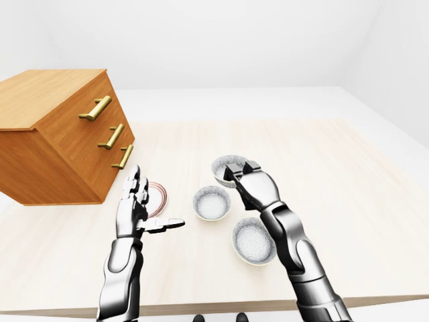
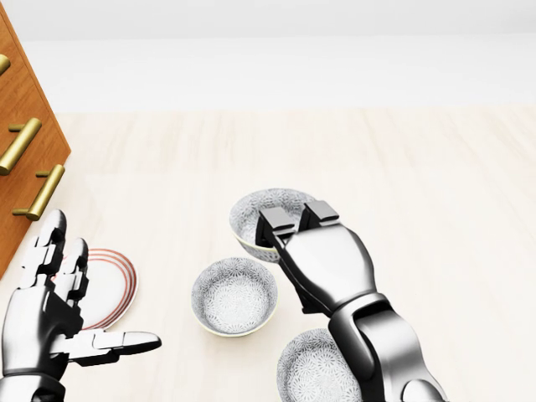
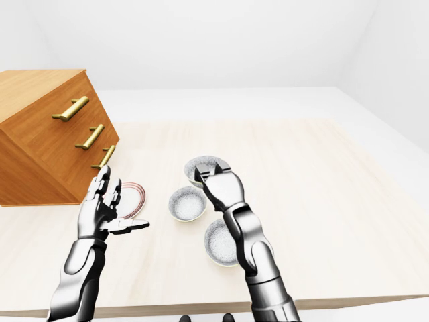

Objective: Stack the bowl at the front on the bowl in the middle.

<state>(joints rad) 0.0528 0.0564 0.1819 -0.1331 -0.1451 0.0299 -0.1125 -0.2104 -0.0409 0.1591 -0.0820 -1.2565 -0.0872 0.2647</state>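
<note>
My right hand (image 2: 295, 224) is shut on the rim of a white patterned bowl (image 2: 261, 213), with its fingers hooked over the edge, and holds the bowl above the table. That bowl hangs just up and right of the middle bowl (image 2: 234, 295), which rests empty on the table. A third patterned bowl (image 2: 311, 373) sits at the bottom of the head view, partly behind my right forearm. My left hand (image 2: 88, 306) hovers at the lower left, fingers spread and empty, left of the middle bowl.
A plate with red rings (image 2: 115, 286) lies on the pale wooden table (image 2: 419, 167), partly behind my left hand. A wooden drawer cabinet with brass handles (image 1: 60, 134) stands at the left. The table's near edge (image 1: 221, 305) runs below the bowls.
</note>
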